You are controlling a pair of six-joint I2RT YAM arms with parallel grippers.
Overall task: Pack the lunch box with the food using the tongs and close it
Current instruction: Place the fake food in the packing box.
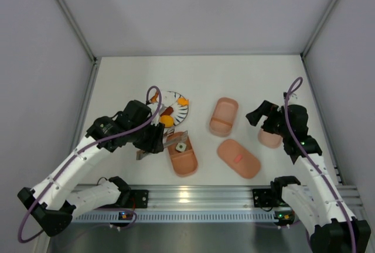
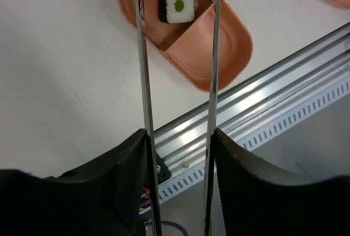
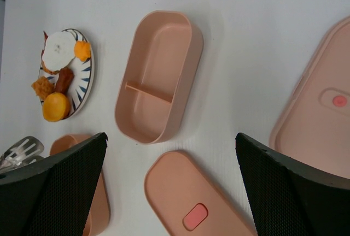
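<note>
Left of centre in the overhead view, a striped plate point(image 1: 183, 112) holds orange, brown and white food pieces point(image 3: 57, 77). Lower right of it lies a pink divided tray point(image 1: 187, 163) with one sushi roll piece point(image 2: 176, 5) in its upper compartment. Further right sit an empty second tray point(image 1: 224, 116), a lid point(image 1: 239, 158) with a red mark, and at the right a red-spotted lid point(image 3: 317, 116). The left fingers point(image 2: 120, 162) clamp the tongs point(image 2: 144, 83), whose arms run either side of the roll. The right fingers point(image 3: 71, 176) stand wide apart above the table point(image 1: 246, 80), holding nothing.
</note>
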